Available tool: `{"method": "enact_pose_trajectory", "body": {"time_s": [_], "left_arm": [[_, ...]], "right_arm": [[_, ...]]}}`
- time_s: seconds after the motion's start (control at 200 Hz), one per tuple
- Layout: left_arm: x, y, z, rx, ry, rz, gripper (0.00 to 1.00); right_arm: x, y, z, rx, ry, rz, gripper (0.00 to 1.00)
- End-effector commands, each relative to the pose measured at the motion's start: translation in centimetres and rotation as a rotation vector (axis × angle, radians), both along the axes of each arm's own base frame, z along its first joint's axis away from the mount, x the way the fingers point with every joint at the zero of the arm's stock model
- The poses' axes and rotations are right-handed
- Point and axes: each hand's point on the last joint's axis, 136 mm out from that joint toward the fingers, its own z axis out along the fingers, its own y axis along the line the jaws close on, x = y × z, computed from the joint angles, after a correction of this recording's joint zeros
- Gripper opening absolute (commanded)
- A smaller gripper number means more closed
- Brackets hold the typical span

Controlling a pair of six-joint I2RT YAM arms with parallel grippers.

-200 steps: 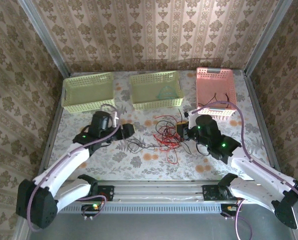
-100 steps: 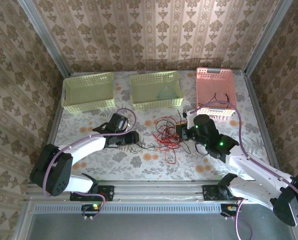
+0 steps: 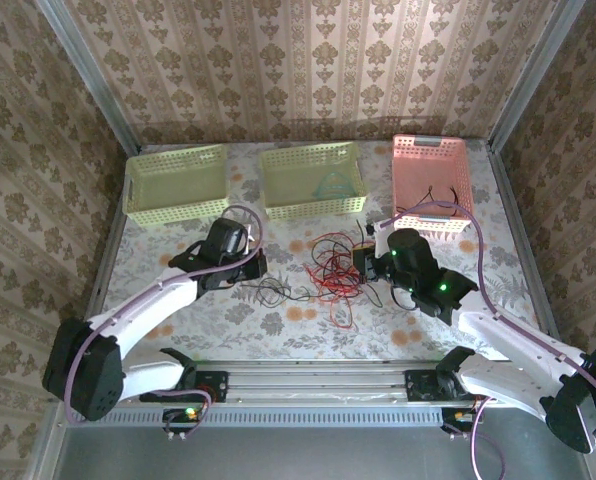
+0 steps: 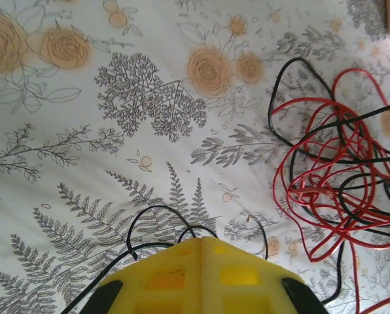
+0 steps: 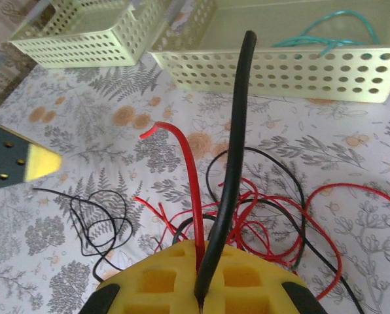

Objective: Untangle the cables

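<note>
A tangle of red and black cables [image 3: 330, 270] lies mid-table. My right gripper [image 3: 363, 262] sits at its right edge, shut on a black cable [image 5: 237, 131] and a red cable [image 5: 192, 176], which both rise from between its yellow fingers [image 5: 205, 252]. A thin black cable [image 3: 273, 292] trails left from the tangle in loops [image 4: 156, 210]. My left gripper [image 3: 258, 268] is low over these loops. Its yellow fingertips [image 4: 200, 241] are pressed together where the loops run in under them. The red tangle [image 4: 332, 176] lies to its right. A teal cable [image 5: 326, 33] lies in the middle basket.
Three baskets line the far edge: pale yellow-green at left [image 3: 176, 180], pale yellow-green in the middle [image 3: 311, 178], pink at right [image 3: 433, 180] with dark wire inside. A metal rail [image 3: 308, 380] runs along the near edge. Patterned walls close in the table.
My left gripper has gone from open to shut and settled over the thin black loops, its arm shifting back and forth. The right gripper and its cables have stayed put.
</note>
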Motion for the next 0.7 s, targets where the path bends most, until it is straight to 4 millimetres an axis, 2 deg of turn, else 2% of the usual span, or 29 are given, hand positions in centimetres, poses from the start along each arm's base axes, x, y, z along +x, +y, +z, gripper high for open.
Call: {"method": "enact_pose_trajectory", "body": {"time_s": [0.0, 0.03, 0.055, 0.15, 0.28, 0.485, 0.695], "left_arm": [[-0.4, -0.1, 1.1, 0.004, -0.008, -0.031, 0.27], [-0.7, -0.3, 0.9, 0.005, -0.002, -0.045, 0.42], [-1.0, -0.4, 0.5, 0.008, 0.003, -0.056, 0.49], [-2.2, -0.7, -0.7, 0.049, 0.009, -0.095, 0.61], [-3.4, -0.3, -2.0, 0.132, 0.012, -0.113, 0.65], [-4.5, -1.0, -3.3, 0.216, -0.003, -0.193, 0.67], [-3.6, -1.6, -5.7, 0.269, 0.033, -0.193, 0.69]], "right_arm": [[0.6, -0.9, 0.6, -0.029, -0.015, -0.041, 0.00], [0.7, -1.0, 0.6, -0.027, -0.012, -0.045, 0.00], [0.7, -1.0, 0.5, -0.024, -0.008, -0.043, 0.00], [0.7, -0.6, 0.2, -0.012, 0.010, -0.034, 0.00], [0.9, -0.3, -0.4, -0.002, 0.028, -0.033, 0.00], [1.2, 0.0, -0.8, -0.005, 0.046, -0.037, 0.00], [1.2, 0.1, -1.0, -0.002, 0.061, -0.034, 0.00]]}}
